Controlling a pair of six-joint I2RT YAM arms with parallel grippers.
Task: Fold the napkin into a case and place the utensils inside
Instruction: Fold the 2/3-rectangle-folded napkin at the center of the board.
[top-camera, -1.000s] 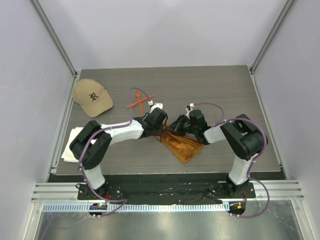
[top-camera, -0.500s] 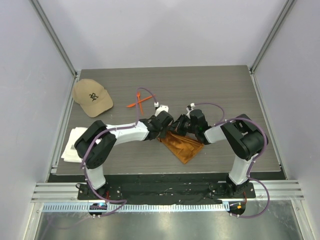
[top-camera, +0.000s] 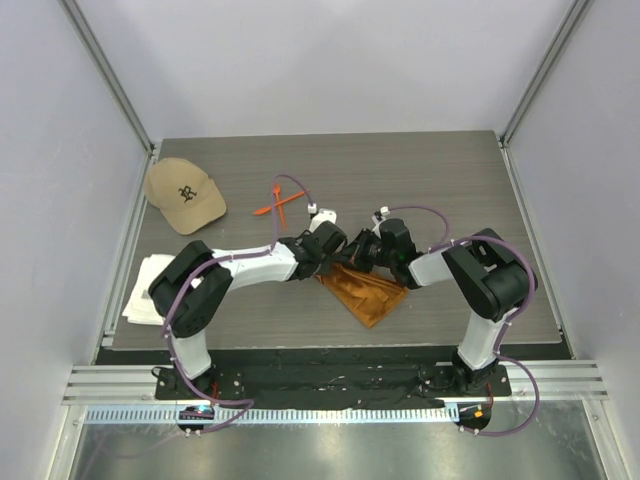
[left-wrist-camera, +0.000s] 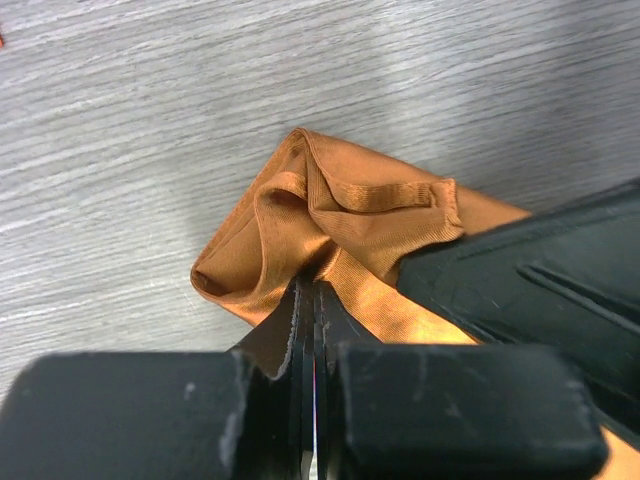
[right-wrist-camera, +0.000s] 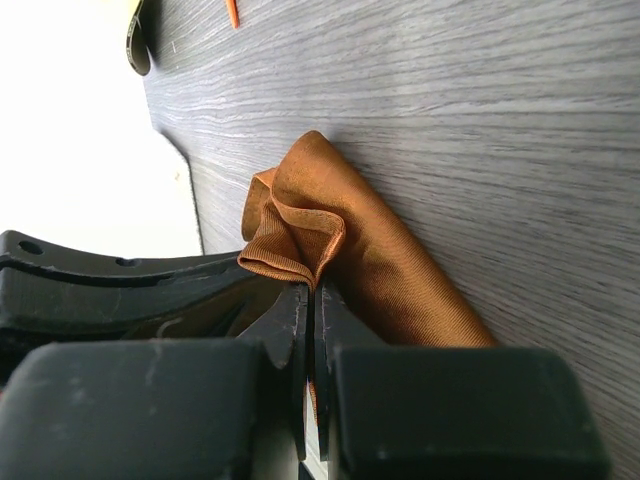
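Observation:
The rust-orange napkin (top-camera: 369, 291) lies folded and bunched near the table's front middle. My left gripper (top-camera: 338, 258) is shut on its upper corner; in the left wrist view the cloth (left-wrist-camera: 330, 225) puckers up from between the closed fingers (left-wrist-camera: 278, 335). My right gripper (top-camera: 352, 256) is shut on the same bunched edge, right beside the left one; a fold of napkin (right-wrist-camera: 300, 230) rises from its tips (right-wrist-camera: 312, 295). The two orange utensils (top-camera: 280, 200) lie crossed on the table behind the left arm, apart from the cloth.
A tan cap (top-camera: 184, 194) sits at the back left. A white towel (top-camera: 146, 288) lies by the left edge, partly under the left arm. The dark wooden table (top-camera: 420, 170) ends at a metal rail in front.
The left gripper has moved right to the napkin's corner, opened, then shut on the cloth. The right gripper has stayed shut on the napkin in place.

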